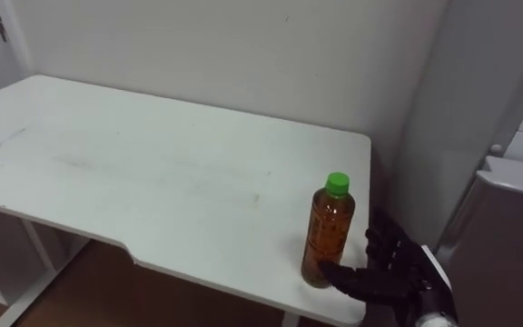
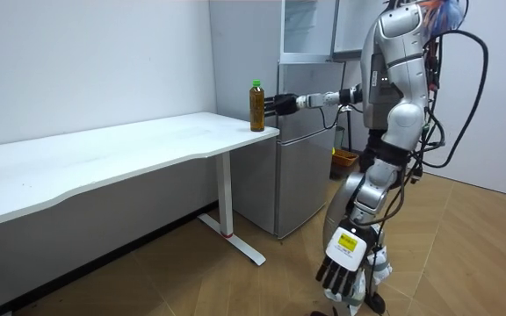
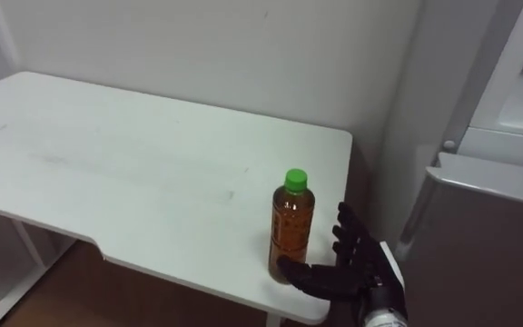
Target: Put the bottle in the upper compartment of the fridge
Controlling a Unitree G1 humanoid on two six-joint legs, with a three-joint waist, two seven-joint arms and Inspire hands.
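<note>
A clear bottle (image 1: 328,227) of amber drink with a green cap stands upright near the right front corner of the white table (image 1: 152,173). My right hand (image 1: 390,271) is just right of it at table height, open, fingers spread and the thumb reaching to the bottle's base. From the room view, the bottle (image 2: 256,105) sits at the table's end with the right hand (image 2: 279,104) stretched out to it. My left hand (image 2: 345,268) hangs low by my side, fingers relaxed.
A grey fridge (image 1: 507,236) stands right of the table, close to my right arm; the room view shows it (image 2: 306,149) beyond the table's end, a pale upper compartment (image 2: 307,26) above. A white wall runs behind the table.
</note>
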